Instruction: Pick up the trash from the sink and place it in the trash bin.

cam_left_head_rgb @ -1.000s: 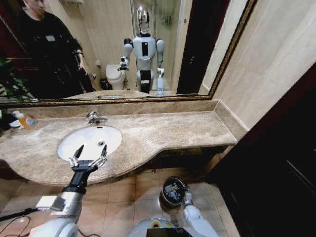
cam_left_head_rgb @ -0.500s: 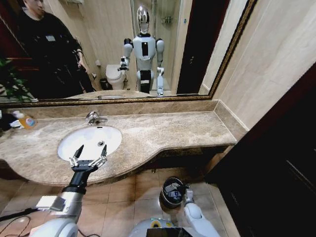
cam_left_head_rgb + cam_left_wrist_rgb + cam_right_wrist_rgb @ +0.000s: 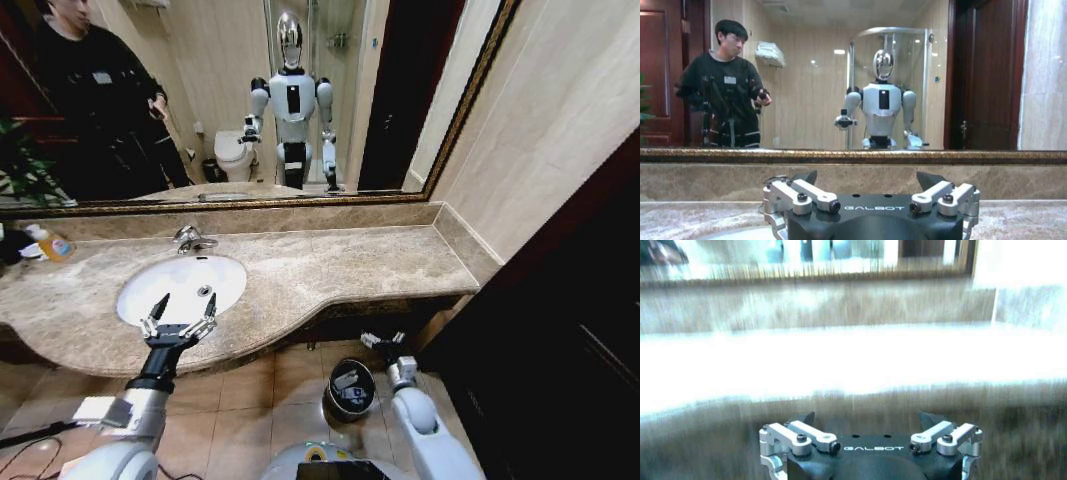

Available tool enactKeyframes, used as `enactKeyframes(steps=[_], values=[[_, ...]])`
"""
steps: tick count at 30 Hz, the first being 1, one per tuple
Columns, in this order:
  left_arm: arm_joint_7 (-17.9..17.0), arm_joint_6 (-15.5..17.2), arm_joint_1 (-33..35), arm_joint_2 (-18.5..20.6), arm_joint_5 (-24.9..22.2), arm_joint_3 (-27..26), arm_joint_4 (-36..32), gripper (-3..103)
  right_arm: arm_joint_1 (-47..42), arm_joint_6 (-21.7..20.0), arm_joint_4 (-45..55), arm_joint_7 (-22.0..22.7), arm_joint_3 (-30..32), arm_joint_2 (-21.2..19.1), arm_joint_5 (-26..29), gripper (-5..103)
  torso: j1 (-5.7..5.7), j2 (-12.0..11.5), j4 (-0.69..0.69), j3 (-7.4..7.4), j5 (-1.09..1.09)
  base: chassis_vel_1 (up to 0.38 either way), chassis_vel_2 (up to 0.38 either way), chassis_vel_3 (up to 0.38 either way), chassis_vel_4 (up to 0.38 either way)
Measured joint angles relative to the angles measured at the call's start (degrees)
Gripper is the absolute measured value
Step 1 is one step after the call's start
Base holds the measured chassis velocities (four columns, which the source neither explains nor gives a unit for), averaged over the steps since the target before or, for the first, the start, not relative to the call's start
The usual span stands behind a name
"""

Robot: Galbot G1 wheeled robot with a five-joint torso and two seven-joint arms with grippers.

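Head view gives you the left gripper [image 3: 180, 312] with its fingers spread wide and empty, hovering over the near rim of the sink [image 3: 140, 292]. Your right gripper [image 3: 383, 340] is also spread and empty, low under the marble counter [image 3: 360, 262], just above and beside the trash bin [image 3: 351, 388] on the floor tiles, where light pieces of trash [image 3: 347, 380] lie inside

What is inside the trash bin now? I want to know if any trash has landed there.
Inside the trash bin on the floor lie pale packet-like pieces against its dark interior. Anything beneath them or under the near rim is hidden. The right gripper, open, is beside and above it.
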Motion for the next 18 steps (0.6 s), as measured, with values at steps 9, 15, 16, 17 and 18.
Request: enactKeyframes(steps=[9, 15, 16, 17, 18], values=[[0.00, 0.00, 0.00, 0.00, 0.00, 0.00, 0.00, 100, -3.76, -7.32, 18.81, 3.24, 4.59, -2.26, 3.58, 100, 0.00, 0.00, 0.00, 0.00, 0.00, 0.000, 0.000, 0.000, 0.000], [0.00, 0.00, 0.00, 0.00, 0.00, 0.01, 0.00, 100, -6.00, -9.07, 28.13, 4.70, 6.80, -2.54, 5.30, 100, 0.00, 0.00, -0.01, 0.00, -0.01, 0.000, 0.000, 0.000, 0.000], [0.00, 0.00, 0.00, 0.00, 0.00, 0.00, 0.00, 100, -6.40, -9.31, 29.43, 4.75, 7.19, -2.64, 5.62, 100, 0.00, 0.00, -0.01, 0.00, -0.01, 0.000, 0.000, 0.000, 0.000], [0.00, 0.00, 0.00, 0.00, 0.00, 0.00, 0.00, 100, -6.64, -9.34, 30.02, 4.76, 7.42, -2.76, 5.72, 100, 0.00, 0.00, -0.01, 0.00, -0.01, 0.000, 0.000, 0.000, 0.000], [0.00, 0.00, 0.00, 0.00, 0.00, 0.00, 0.00, 100, -6.64, -9.34, 30.02, 4.76, 7.42, -2.76, 5.72, 100, 0.00, 0.00, -0.01, 0.00, -0.01, 0.000, 0.000, 0.000, 0.000]])
